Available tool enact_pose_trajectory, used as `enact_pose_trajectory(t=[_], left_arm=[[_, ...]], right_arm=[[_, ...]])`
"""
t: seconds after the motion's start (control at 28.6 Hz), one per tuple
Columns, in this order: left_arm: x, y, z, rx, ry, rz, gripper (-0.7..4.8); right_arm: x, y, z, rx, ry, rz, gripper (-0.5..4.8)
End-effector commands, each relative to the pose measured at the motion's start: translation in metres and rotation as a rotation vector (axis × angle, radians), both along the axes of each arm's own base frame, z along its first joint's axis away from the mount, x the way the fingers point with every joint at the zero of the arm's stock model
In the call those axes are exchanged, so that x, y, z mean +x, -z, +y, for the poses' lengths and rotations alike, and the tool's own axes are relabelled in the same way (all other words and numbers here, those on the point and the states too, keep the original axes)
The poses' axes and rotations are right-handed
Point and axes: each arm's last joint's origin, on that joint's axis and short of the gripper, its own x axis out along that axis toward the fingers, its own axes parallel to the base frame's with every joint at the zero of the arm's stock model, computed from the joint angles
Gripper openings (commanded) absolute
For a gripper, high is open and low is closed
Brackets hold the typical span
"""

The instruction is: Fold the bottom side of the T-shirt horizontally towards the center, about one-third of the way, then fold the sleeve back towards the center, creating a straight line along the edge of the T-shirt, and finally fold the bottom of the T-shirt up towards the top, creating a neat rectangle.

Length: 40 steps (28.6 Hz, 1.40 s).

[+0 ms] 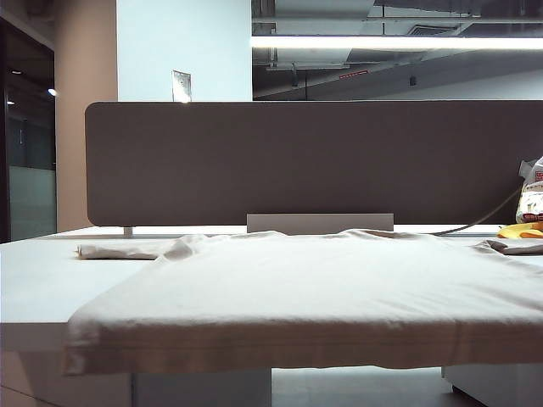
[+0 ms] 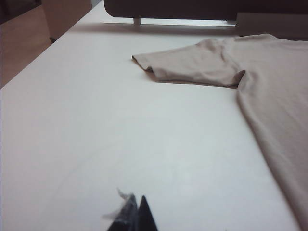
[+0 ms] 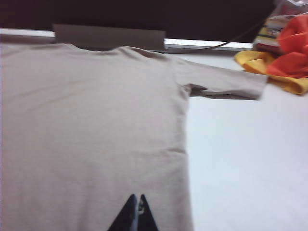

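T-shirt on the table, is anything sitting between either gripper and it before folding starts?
Nothing visible. The shut right gripper is already over the T-shirt. Only bare table lies between the shut left gripper and the shirt's side and sleeve.

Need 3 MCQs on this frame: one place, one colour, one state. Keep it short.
1. The bottom of the T-shirt lies:
A. against the divider
B. draped over the table's near edge
C. rolled up mid-table

2. The T-shirt is:
A. pale beige
B. navy
C. striped red

3. The left gripper and right gripper have their jaws:
A. both wide open
B. one clamped on a sleeve
C. both shut, holding nothing

Key: B, the hem band hangs past the table edge in the exterior view; A, plain beige in all views; C, each wrist view shows the jaws pressed together, no cloth between them.
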Motion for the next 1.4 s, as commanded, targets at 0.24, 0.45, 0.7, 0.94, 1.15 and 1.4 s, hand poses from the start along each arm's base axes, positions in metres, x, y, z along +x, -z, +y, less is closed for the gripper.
enact_pose_trajectory(t=[0.24,0.45,0.7,0.94,1.15,1.4], left_arm=[[0.001,-0.003,0.0,-0.165,-0.003,-0.041,0.01],[0.001,-0.003,-0.003,-0.216,0.065,-0.034,0.07],[0.001,0.004,-0.006,-0.347,0.142,0.069,0.03],[0.008,0.001,-0.017,-0.397,0.227,0.22,0.3],[0.023,-0.008,-0.036,-0.474,0.328,0.405,0.49],[0.044,0.019,-0.048,-0.598,0.382,0.662,1.67]], right_arm=[[0.0,0.0,0.0,0.021,-0.009,-0.011,-0.06],[0.0,0.0,0.0,0.137,-0.002,0.0,-0.06],[-0.004,-0.013,-0.003,0.206,0.126,0.019,-0.06],[0.012,-0.038,-0.004,0.273,0.212,0.165,-0.05],[0.063,-0.036,-0.005,0.45,0.184,0.462,1.44],[0.076,-0.009,-0.039,0.692,0.221,0.646,2.79]])
